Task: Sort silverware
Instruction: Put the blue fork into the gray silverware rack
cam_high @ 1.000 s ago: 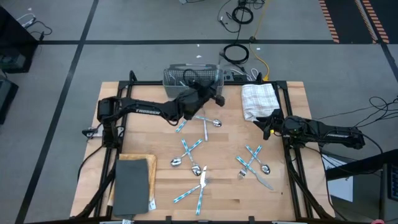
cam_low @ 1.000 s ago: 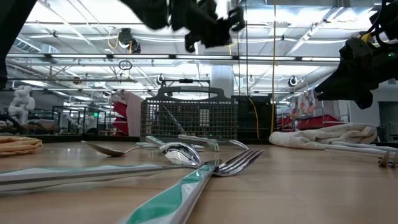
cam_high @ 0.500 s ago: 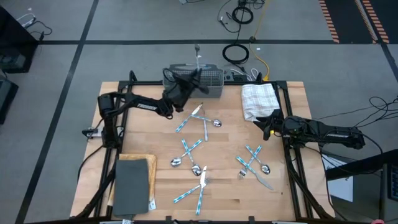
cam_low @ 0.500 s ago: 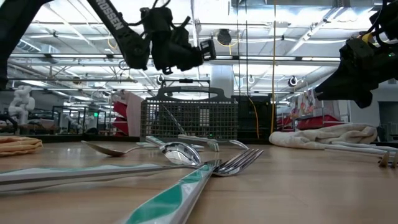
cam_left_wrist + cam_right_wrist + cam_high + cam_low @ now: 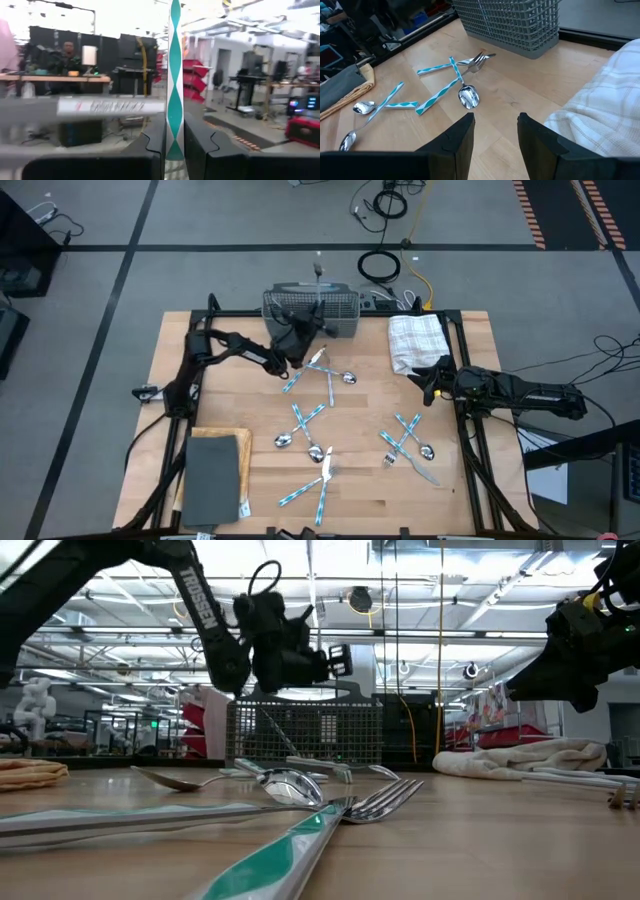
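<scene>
High view: the left gripper (image 5: 300,338) hangs at the near edge of the basket (image 5: 311,308) at the table's (image 5: 460,500) far side, its fingers clamped on a utensil (image 5: 318,272) that stands upright, metal end up. Nearer the front than the fingertips a fork (image 5: 303,372) and a spoon (image 5: 337,376) lie on the wood, and more silverware (image 5: 305,442) is scattered farther off. The right gripper (image 5: 432,380) waits at the right edge, a towel (image 5: 415,340) just beside its fingers, with a crossed group of cutlery (image 5: 405,442) nearer the front. A grey pad (image 5: 212,476) on a cloth lies at the front left corner

Low view: the left gripper (image 5: 320,658) is raised in front of the basket's (image 5: 305,730) top rim; the held piece rises thin from it (image 5: 309,580). The right gripper (image 5: 520,680) hangs high over the towel (image 5: 520,758). A fork (image 5: 375,798) and a spoon (image 5: 285,785) lie close to the lens

Left wrist view: the two fingers (image 5: 152,145) pinch a teal-and-white handle (image 5: 175,75) between them, pointing straight up from the tips; the room beyond shows a person at a desk

Right wrist view: the right fingers (image 5: 461,135) stand apart with nothing between them. Ahead of the tips lie a spoon (image 5: 468,96), a fork (image 5: 479,58) and further pieces (image 5: 362,107); the basket (image 5: 512,20) is beyond, the towel (image 5: 600,120) beside one finger
</scene>
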Controlling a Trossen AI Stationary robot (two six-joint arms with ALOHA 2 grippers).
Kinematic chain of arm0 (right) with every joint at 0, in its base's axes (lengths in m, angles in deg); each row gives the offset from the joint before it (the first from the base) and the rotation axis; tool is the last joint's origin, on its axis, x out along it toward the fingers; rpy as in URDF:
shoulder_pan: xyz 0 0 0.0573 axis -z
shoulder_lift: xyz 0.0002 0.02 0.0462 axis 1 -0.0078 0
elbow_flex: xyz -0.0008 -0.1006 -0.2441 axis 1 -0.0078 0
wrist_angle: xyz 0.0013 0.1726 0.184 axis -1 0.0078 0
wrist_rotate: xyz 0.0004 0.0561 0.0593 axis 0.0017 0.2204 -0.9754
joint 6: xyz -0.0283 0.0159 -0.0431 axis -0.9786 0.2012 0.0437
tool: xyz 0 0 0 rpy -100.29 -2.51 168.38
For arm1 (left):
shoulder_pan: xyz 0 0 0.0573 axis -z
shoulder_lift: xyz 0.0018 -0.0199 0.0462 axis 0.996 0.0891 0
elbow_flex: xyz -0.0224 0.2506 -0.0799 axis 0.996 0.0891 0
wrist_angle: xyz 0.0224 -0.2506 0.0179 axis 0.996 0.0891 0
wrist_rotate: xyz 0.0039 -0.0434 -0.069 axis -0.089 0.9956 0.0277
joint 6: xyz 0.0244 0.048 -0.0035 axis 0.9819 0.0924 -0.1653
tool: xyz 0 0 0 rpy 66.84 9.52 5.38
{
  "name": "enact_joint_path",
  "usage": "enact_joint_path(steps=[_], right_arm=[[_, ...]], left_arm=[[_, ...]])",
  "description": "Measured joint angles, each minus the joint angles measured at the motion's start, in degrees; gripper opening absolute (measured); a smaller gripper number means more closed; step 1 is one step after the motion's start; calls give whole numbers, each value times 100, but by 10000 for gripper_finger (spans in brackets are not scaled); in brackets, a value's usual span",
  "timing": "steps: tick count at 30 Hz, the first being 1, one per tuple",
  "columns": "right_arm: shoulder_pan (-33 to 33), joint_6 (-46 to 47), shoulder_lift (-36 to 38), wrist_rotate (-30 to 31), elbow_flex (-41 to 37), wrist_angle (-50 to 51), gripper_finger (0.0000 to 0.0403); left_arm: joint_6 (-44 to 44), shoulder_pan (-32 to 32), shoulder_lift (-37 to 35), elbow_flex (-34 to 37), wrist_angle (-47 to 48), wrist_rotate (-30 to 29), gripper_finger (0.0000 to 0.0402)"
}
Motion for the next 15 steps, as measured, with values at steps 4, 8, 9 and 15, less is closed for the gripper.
enact_joint_path(steps=[4,8,9,15], right_arm=[[0,0,0,2,0,0,139],[0,0,0,4,0,-2,139],[0,0,0,4,0,0,139],[0,0,0,4,0,-2,139]], left_arm=[[53,-15,293,-48,-74,-162,41],[468,37,320,-226,-224,-342,41],[585,39,320,-274,-213,-449,41],[418,4,320,-495,361,-714,41]])
